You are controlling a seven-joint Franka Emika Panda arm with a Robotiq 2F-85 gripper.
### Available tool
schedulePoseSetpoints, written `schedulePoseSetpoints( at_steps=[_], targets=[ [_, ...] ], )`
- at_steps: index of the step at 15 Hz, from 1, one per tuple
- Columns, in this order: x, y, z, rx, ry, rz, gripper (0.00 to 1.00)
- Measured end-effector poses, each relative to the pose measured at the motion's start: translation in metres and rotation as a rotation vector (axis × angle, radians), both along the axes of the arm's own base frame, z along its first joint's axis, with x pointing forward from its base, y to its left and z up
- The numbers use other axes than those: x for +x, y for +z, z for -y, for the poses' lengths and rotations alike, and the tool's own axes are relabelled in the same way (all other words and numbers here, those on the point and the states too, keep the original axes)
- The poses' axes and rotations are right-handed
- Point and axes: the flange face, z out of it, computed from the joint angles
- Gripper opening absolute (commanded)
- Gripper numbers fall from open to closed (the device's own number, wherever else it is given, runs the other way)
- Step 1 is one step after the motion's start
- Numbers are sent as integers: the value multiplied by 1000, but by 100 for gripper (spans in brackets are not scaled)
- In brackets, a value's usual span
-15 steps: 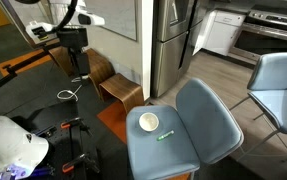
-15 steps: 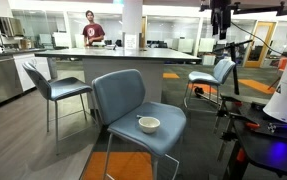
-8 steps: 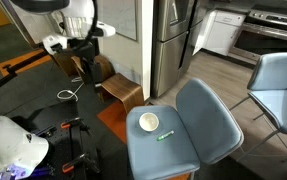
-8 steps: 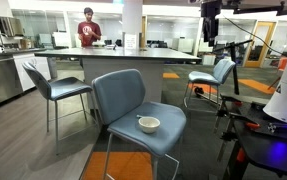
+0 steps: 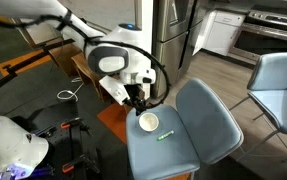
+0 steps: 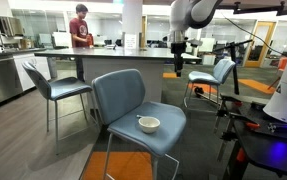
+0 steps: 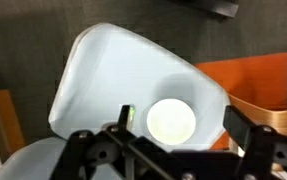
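Gripper (image 5: 136,96) empty, jaws spread wide, hanging above the white bowl (image 5: 148,122) on the blue chair (image 5: 198,120) seat — an off-centre descent could clip its rim and skid it off.

The bowl (image 5: 148,122) is plain white, a shade creamier inside in the wrist view, and sits on a chair (image 5: 208,120) of flat grey-blue with no pattern. Just right of the bowl lies a small green stick (image 5: 164,136), perhaps a pen; it is too small to tell. The gripper (image 5: 137,98) is black and the arm (image 5: 131,45) white. The floor patch (image 7: 258,75) is orange. Far off, a person (image 6: 80,25) wears dark red.
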Motion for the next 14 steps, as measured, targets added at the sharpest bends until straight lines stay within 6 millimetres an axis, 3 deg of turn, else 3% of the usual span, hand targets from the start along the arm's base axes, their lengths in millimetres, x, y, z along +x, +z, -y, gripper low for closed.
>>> schedulePoseSetpoints(
  at_steps=[3,6,10,14],
  targets=[
    [43,-67,4,13,4,-43,100],
    [81,-122,8,16,4,-75,100],
    [123,-179,19,28,-9,-78,100],
    [152,-224,34,32,-29,-70,100]
  ],
)
